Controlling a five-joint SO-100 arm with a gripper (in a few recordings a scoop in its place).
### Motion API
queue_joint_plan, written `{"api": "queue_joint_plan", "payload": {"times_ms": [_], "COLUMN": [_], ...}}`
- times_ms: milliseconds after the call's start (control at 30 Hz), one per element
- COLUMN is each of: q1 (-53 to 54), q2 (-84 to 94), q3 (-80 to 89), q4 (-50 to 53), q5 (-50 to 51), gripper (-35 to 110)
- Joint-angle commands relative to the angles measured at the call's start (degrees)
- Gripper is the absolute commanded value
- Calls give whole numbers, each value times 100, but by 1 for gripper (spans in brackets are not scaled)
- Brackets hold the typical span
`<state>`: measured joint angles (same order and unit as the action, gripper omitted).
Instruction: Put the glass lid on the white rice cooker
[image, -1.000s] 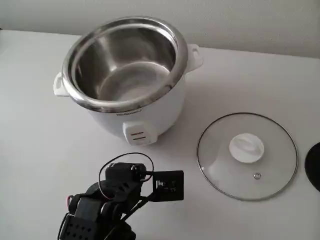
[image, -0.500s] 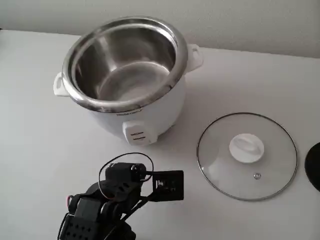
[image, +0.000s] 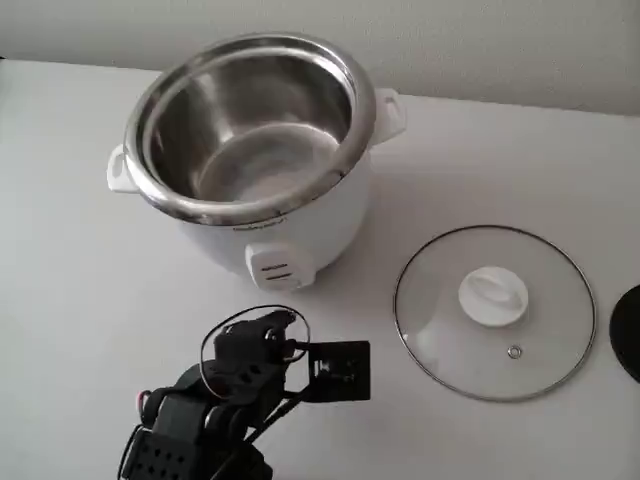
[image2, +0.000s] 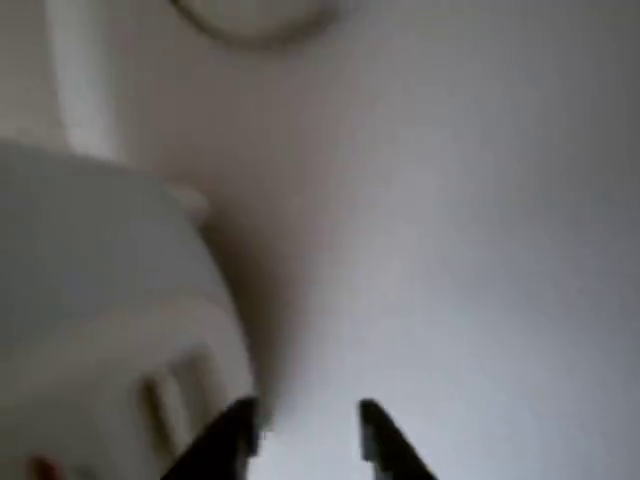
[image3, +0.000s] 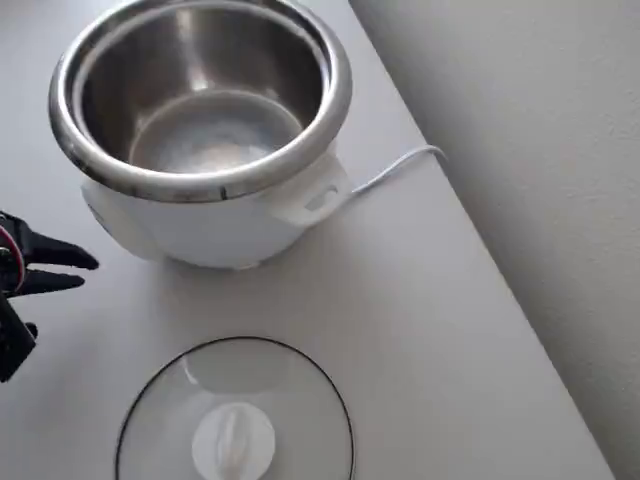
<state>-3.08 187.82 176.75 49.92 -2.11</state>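
Your gripper (image3: 85, 272) sits low near the tabletop's (image: 80, 250) front edge in the fixed view, just in front of the white rice cooker (image: 255, 150), fingers slightly spread and holding nothing. The glass lid (image: 495, 312) lies flat, knob up, toward the bottom edge, well apart from the cooker. You have bare tabletop between them.
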Motion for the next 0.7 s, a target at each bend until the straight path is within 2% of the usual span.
{"api": "queue_joint_plan", "payload": {"times_ms": [0,100,167,333,600,667], "q1": [1239,2329,2487,2373,2303,2391], "q2": [53,53,53,-281,-4562,-5484], "q3": [-53,-53,-18,-9,-905,-1433], "q4": [-826,-1222,-1626,-2936,-5792,-6038], "q5": [-316,-949,-1441,-1863,-1608,-1494], "gripper": [18,29,30,31,31,31]}}
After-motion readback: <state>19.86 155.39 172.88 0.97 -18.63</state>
